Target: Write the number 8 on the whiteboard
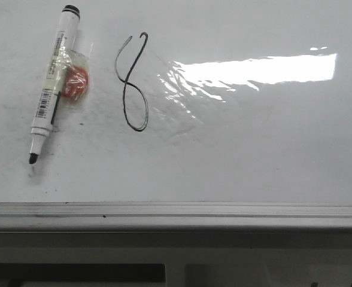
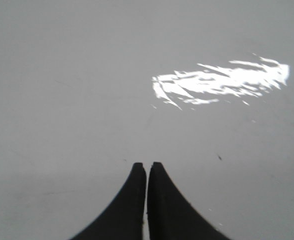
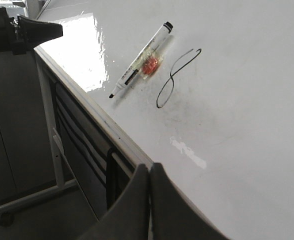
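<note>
The whiteboard (image 1: 254, 155) is glossy white with a glare patch and a grey frame edge at the front. The number 8 (image 1: 132, 84) is a thin black figure with a closed lower loop and an open hooked top; it also shows in the right wrist view (image 3: 174, 77). A white marker (image 1: 51, 84), uncapped, with a red-and-clear taped piece, lies left of the 8, tip toward the front; it also shows in the right wrist view (image 3: 139, 61). My left gripper (image 2: 147, 165) is shut and empty over bare board. My right gripper (image 3: 149, 166) is shut and empty above the board's front edge.
The board's grey frame edge (image 1: 176, 212) runs along the front; it also shows in the right wrist view (image 3: 94, 112). Below it stand a dark cabinet (image 3: 82, 150) and a wheeled white stand (image 3: 52, 150). A dark device (image 3: 22, 32) sits by the board's corner.
</note>
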Controlling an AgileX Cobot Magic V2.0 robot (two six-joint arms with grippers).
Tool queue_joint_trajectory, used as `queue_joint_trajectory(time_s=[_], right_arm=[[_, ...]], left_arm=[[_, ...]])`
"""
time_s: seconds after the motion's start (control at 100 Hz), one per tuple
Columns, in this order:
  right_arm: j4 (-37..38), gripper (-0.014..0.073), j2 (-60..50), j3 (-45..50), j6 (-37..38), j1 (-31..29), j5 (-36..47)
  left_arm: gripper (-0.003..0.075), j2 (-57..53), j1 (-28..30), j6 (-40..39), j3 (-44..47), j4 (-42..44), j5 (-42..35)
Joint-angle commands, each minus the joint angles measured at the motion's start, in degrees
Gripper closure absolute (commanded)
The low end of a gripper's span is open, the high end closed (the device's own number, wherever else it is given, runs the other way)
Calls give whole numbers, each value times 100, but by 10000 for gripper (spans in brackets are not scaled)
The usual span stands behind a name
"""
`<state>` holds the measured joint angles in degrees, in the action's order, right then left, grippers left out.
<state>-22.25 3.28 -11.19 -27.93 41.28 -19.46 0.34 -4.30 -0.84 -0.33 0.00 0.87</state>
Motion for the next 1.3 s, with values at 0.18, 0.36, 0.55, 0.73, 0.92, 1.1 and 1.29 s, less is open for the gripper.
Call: queue_joint_trajectory(time_s=[0.18, 0.36, 0.55, 0.73, 0.92, 1.1, 1.29], right_arm=[[-17, 657, 46, -146, -34, 2, 415], [-17, 657, 46, -146, -34, 2, 415], [-17, 657, 46, -146, -34, 2, 415], [-17, 657, 46, -146, -34, 2, 415], [-17, 657, 46, -146, -34, 2, 415], [-17, 657, 46, -146, -34, 2, 415], [-17, 657, 46, -146, -34, 2, 415]], left_arm=[[741, -220, 476, -66, 220, -204, 320], [741, -220, 394, -66, 220, -253, 1268], [741, -220, 358, -66, 220, -288, 1563], [741, -220, 358, -66, 220, -288, 1563], [741, -220, 358, -66, 220, -288, 1563], [741, -220, 358, -66, 220, -288, 1563], [741, -220, 358, -66, 220, -288, 1563]])
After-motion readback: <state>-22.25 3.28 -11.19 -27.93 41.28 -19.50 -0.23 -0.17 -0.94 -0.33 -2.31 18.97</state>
